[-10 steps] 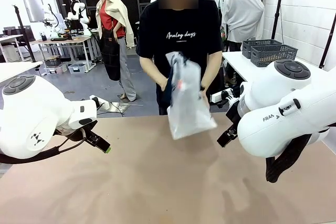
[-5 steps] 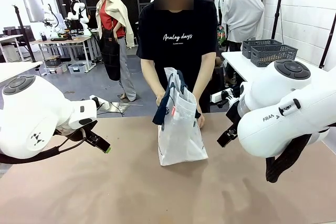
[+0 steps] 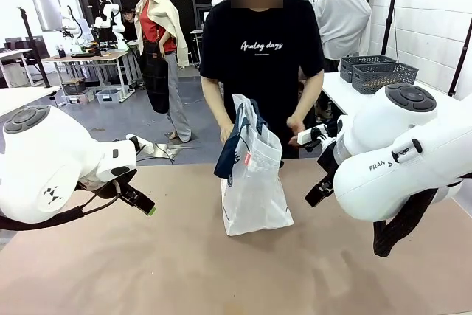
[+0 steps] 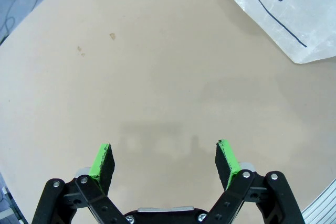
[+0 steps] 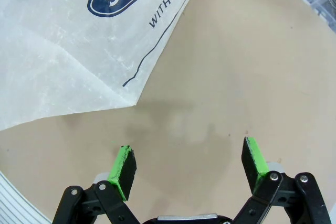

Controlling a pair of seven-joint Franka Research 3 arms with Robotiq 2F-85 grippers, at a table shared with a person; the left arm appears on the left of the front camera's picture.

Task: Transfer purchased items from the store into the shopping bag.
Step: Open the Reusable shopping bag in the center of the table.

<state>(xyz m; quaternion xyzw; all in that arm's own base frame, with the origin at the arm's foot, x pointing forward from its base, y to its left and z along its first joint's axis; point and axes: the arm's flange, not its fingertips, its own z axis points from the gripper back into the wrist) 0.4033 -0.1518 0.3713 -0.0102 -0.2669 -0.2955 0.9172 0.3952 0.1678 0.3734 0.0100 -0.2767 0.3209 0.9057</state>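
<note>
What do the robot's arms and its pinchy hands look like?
The left arm and right arm are fat, round, shiny white, with dark grey caps. The right arm has small black lettering. Black cables hang underneath. The left gripper and right gripper are black, with bright green pads.

The bag [image 3: 254, 182] stands upright at the middle of the table [image 3: 169, 271], with bare tabletop in front of it and on both sides. One hand [image 3: 226, 133] of the person is at its handles, and the other hand [image 3: 295, 125] hangs between bag and right arm [image 3: 398, 160]. The left gripper [image 4: 165, 153] and right gripper [image 5: 189, 153], jaws wide, hang over bare surface, a bag corner near each.
</note>
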